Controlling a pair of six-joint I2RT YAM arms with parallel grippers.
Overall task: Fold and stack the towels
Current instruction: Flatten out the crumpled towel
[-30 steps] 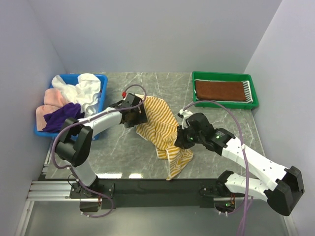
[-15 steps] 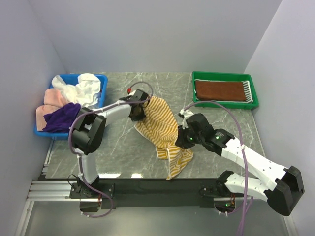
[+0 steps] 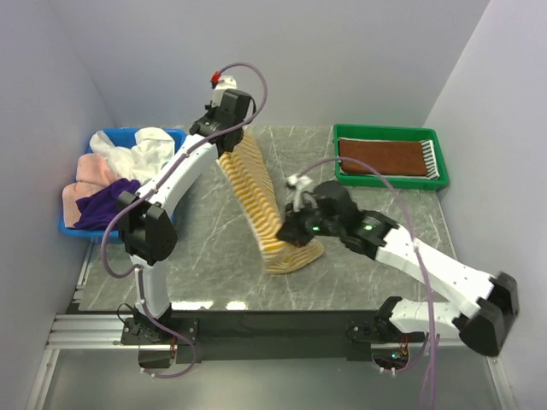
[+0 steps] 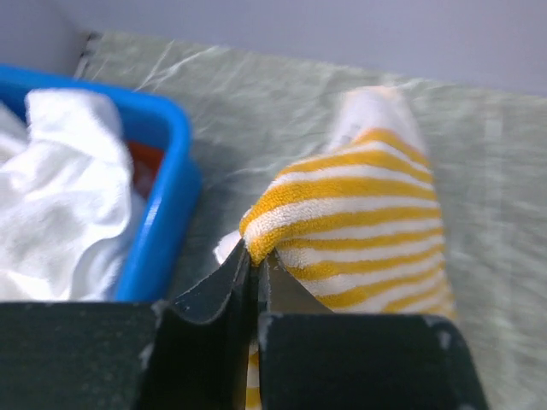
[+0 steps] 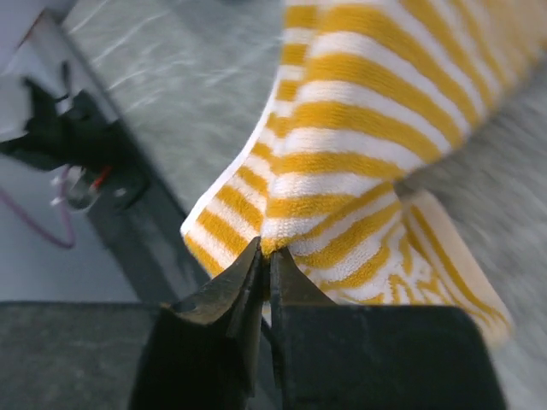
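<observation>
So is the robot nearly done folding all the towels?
Not nearly. Done: a brown towel lies folded flat in the green tray. In hand: the yellow-striped towel is pinched between the left hand and the right hand, held up and not yet folded. Left: crumpled towels, white, pink and purple, sit in the blue bin.

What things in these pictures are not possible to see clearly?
- Top view: the right hand covers part of the yellow striped towel.
- Top view: the brown towel hides most of the cloth beneath it in the green tray.
- Left wrist view: the picture's edge cuts off the blue bin.
</observation>
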